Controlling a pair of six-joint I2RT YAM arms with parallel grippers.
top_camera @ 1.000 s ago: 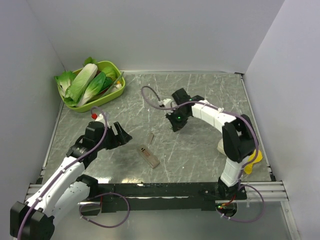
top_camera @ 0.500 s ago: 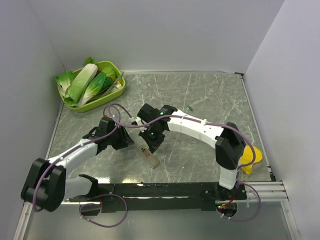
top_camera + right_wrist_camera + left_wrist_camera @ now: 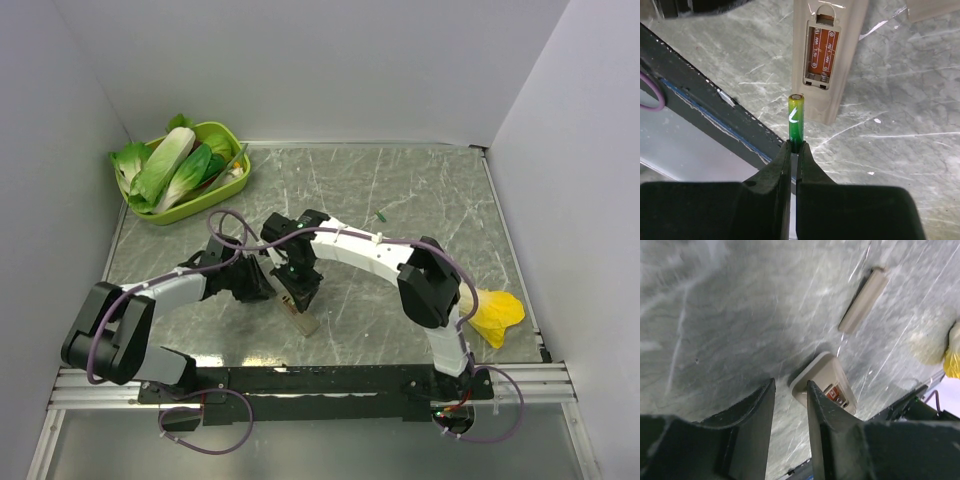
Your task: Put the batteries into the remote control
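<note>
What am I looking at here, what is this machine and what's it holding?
Two robot arms are bolted at the near edge of the table. One picture looks down from above; the other two come from a camera on each wrist. The right gripper is shut on a small green battery, held just short of the remote control, which lies back-up with its battery bay open and empty. The left gripper is beside the remote's end, its jaws slightly apart. Also on the table: a loose beige strip, probably the bay's cover, a second green battery, a green tray of leafy vegetables and a yellow object.
</note>
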